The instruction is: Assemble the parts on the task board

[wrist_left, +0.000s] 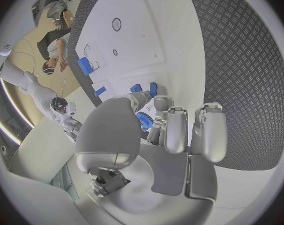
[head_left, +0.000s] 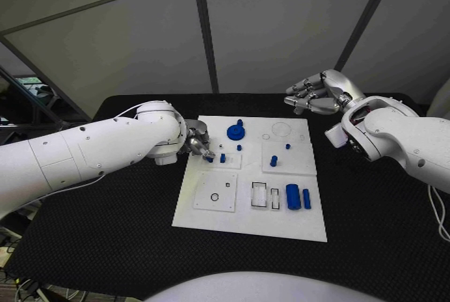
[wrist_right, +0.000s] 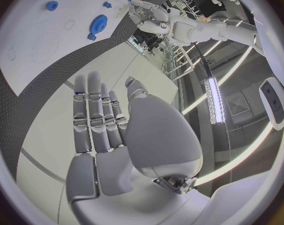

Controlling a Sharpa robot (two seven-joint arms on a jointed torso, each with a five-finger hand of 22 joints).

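Left hand: my left hand (head_left: pixel 195 143) is down at the task board's (head_left: pixel 211 220) left edge, fingertips pinched on a small blue peg (head_left: pixel 207 157) just beside a standing blue peg (head_left: pixel 222 158).
Grip: in the left wrist view the fingers (wrist_left: pixel 174 130) close round something blue (wrist_left: pixel 143 120); I judge it held, though most of it is hidden.
Right hand: my right hand (head_left: pixel 320 92) hangs off the board's far right corner, well apart from the parts, fingers together and partly bent, holding nothing (wrist_right: pixel 98 130).
Board: the white plate lies mid-table. The blue gear (head_left: pixel 237 131) sits near its far edge, two short pegs (head_left: pixel 274 161) stand at the middle, and two blue cylinders (head_left: pixel 298 197) lie near the right edge.
Step in hand: seating the pinched peg in the small inset plate (head_left: pixel 225 160), I judge.
How to do it well: I should keep the peg upright, line it over its hole before pressing, push straight down, and avoid nudging the neighbouring peg.
Risk: a tilted peg may jam or slip.
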